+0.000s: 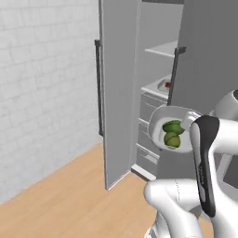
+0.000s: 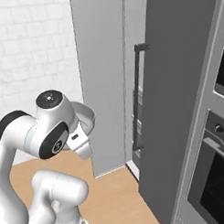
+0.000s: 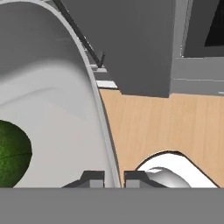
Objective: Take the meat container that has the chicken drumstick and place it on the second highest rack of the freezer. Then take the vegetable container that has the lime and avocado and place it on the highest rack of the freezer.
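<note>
White brick wall, wood floor; at frame centre the gripper (image 3: 114, 177) is clamping a pale grey vegetable container (image 1: 160, 122) holding dark avocado (image 1: 173, 126) and yellow-green lime (image 1: 172, 140).

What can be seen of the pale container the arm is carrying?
The vegetable container is a pale grey, smooth, shallow round bowl with a raised rim. It is tipped steeply, its opening facing the left base camera, in the air in front of the open freezer. Two green fruits lie against its lower inside: the avocado above the lime, touching. In the hand view the gripper is shut on its rim, one finger inside, the other outside.
</note>
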Motion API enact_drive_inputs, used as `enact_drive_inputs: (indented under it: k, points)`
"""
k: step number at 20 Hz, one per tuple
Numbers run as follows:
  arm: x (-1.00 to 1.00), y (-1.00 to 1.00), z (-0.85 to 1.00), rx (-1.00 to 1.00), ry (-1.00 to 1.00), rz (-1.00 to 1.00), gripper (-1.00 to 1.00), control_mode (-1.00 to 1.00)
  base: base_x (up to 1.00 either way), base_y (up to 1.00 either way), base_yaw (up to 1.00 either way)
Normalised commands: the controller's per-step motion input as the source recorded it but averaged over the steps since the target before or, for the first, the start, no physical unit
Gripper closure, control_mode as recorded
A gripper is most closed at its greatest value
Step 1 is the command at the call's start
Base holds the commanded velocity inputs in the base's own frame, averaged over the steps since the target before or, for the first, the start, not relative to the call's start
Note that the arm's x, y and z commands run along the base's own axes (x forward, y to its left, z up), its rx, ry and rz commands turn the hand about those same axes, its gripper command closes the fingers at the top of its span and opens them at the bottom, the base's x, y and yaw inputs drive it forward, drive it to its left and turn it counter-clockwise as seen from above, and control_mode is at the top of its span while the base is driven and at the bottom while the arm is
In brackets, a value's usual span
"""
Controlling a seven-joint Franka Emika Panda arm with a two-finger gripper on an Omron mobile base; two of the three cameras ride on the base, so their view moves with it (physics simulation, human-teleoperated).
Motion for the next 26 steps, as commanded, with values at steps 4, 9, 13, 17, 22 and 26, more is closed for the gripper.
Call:
enact_drive_inputs:
  k: [4,9,13,17,22,26]
  points:
    - [0.0,0.0,0.0,0.0,0.0,0.0,1.0,1.0,0.39,0.13,-0.25]
    - [0.0,0.0,0.0,0.0,0.0,0.0,1.0,1.0,0.36,0.05,-0.32]
    - [0.0,0.0,0.0,0.0,0.0,0.0,1.0,1.0,0.38,0.19,-0.36]
    - [0.0,0.0,0.0,0.0,0.0,0.0,1.0,1.0,0.31,0.18,-0.36]
    - [0.0,0.0,0.0,0.0,0.0,0.0,1.0,1.0,0.33,0.33,-0.35]
    - [0.0,0.0,0.0,0.0,0.0,0.0,1.0,1.0,0.31,0.49,-0.3]
